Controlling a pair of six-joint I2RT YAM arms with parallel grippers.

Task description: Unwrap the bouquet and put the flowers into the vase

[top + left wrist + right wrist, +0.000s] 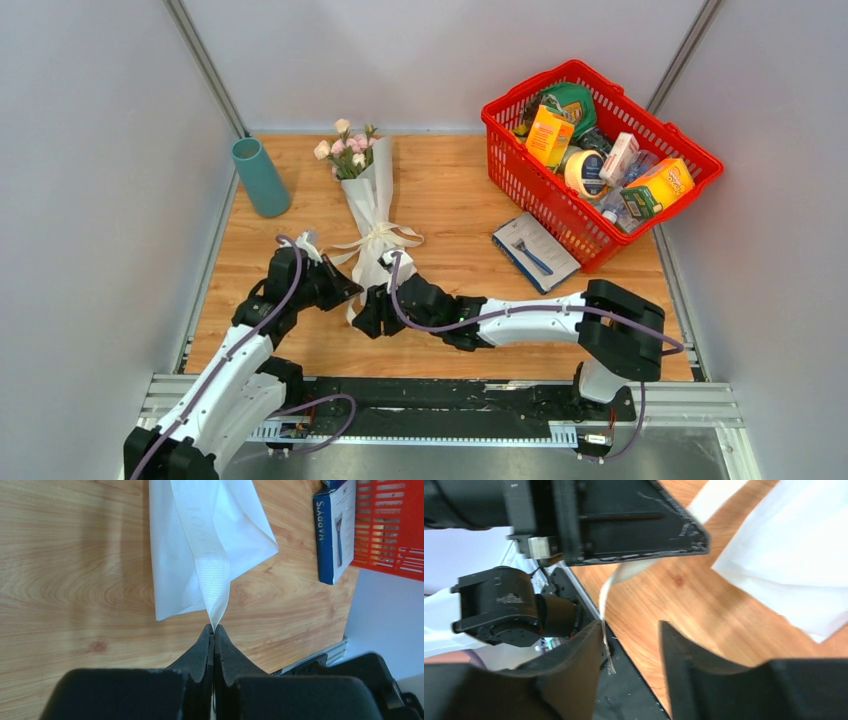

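The bouquet (372, 195) lies on the wooden table, its pink and cream flowers (345, 148) pointing to the back and its cream ribbon (385, 238) tied round the white paper. The teal vase (260, 177) stands upright at the back left. My left gripper (348, 291) sits at the cone's near tip; in the left wrist view this gripper (214, 628) is shut on the end of the ribbon (210, 570). My right gripper (368, 308) is just beside it. In the right wrist view it (630, 627) stands open, and a loose ribbon tail (606, 645) hangs against its left finger.
A red basket (700, 165) full of packaged goods stands at the back right. A blue and white razor box (535, 252) lies flat in front of it. Grey walls close in both sides. The table's metal front rail (450, 395) runs by the arm bases.
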